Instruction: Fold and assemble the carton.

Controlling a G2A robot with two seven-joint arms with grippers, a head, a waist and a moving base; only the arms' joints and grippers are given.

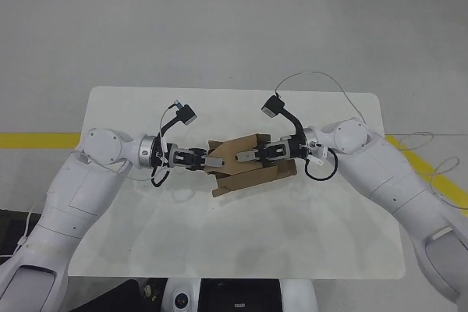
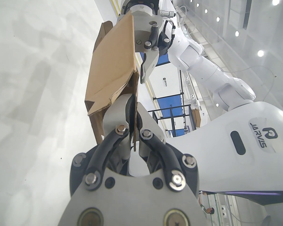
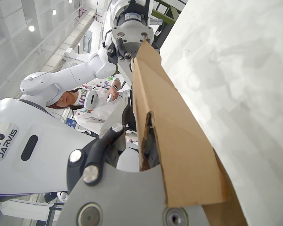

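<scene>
Carton [image 1: 253,175] is part-opened over the middle of the worktop [image 1: 140,234], its long axis running roughly from 8 o'clock to 2 o'clock; whether it rests on the surface or is lifted just off it I cannot tell. The left hand [image 1: 210,161] comes in from 9 o'clock and is pinched almost fully closed on a thin cardboard edge at that end, its fingers [image 2: 115,114] flat against the sheet. The right hand [image 1: 248,154] comes in from 3 o'clock with an upper panel running between its jaws. It looks closed on that panel, though its far finger is hidden behind the board. The step in hand seems to be squaring the flattened sleeve into a box. To do it well, I would make one hand the anchor and swing the other in an arc about the crease rather than pulling the two apart. The board edge near the right hand already looks ragged, so a straight tug could tear it. Gripping close to the fold line and pressing the lower wall against the worktop should help the corners set square.
</scene>
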